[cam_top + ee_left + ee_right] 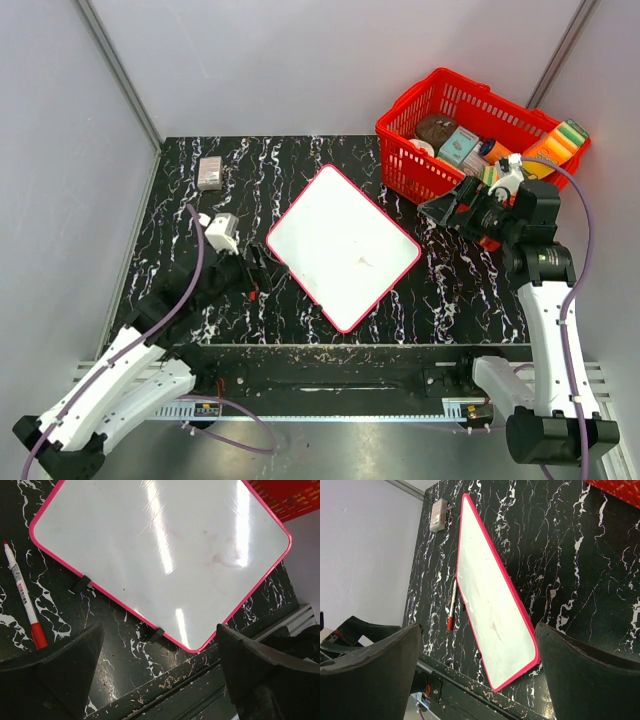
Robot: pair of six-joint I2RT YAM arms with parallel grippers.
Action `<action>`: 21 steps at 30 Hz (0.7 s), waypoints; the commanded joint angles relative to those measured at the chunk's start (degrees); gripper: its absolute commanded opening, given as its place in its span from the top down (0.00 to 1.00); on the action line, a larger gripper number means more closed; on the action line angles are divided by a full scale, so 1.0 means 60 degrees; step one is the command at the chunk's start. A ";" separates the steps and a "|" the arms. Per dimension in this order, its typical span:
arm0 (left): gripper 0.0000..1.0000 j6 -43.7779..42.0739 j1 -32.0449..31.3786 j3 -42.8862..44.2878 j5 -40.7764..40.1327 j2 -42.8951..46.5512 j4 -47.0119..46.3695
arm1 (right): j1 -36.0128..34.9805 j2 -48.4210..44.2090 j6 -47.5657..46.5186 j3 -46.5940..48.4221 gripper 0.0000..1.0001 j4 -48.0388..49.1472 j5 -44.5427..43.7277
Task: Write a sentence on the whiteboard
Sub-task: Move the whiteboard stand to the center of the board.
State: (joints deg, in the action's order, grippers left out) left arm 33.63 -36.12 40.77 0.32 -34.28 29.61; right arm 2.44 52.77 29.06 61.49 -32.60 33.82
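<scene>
The left arm (120,375) is lying low and stretched forward from its base, holding the left gripper (255,265) above the table (180,200) just off the whiteboard's left corner. Its fingers (60,670) are standing spread wide with nothing between them, and its wrist camera is looking down on the whiteboard's (160,555) near edge.

The right arm (545,300) is rising steeply from its base and bending at the elbow, so the right gripper (432,210) is hanging above the table just off the whiteboard's right corner, pointing back toward it. Its fingers (375,675) are also spread apart and holding nothing.

The whiteboard (340,245) is lying flat in the middle of the table, turned so that one corner is pointing at the arms. Faint reddish smears (225,557) are showing on its surface; no words can be made out.

A marker (22,595) with a red end is lying on the table just beside the whiteboard's left edge, apart from it. A small grey block (210,173) is sitting farther to the left and back.

Behind the whiteboard's right corner, a red basket (400,150) is holding a jumble of goods: a brown round thing (435,127), a teal box (460,145) and yellow-and-green sponges (568,138). The rest is too crowded to tell apart.
</scene>
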 commanded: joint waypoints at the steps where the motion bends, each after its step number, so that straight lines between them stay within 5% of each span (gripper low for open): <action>1: 0.01 -0.0229 0.0014 -0.0232 0.0531 -0.0584 -0.0437 | -0.0113 -0.0124 0.0049 -0.0156 0.00 0.0467 -0.0071; 10: 0.01 0.0006 0.0014 -0.0775 0.0505 -0.2196 -0.0642 | -0.1678 0.1134 -0.0214 0.0778 0.00 0.0702 -0.1519; 21: 0.01 0.0708 0.0043 -0.0878 -0.2014 -0.3162 0.0353 | -0.6025 0.2513 -0.0186 0.1705 0.00 0.1155 -0.4932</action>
State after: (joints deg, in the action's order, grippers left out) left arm 35.22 -36.12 35.46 -4.54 -50.17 30.35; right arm -25.43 67.40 28.08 69.93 -29.85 14.02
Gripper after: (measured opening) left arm 0.987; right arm 0.994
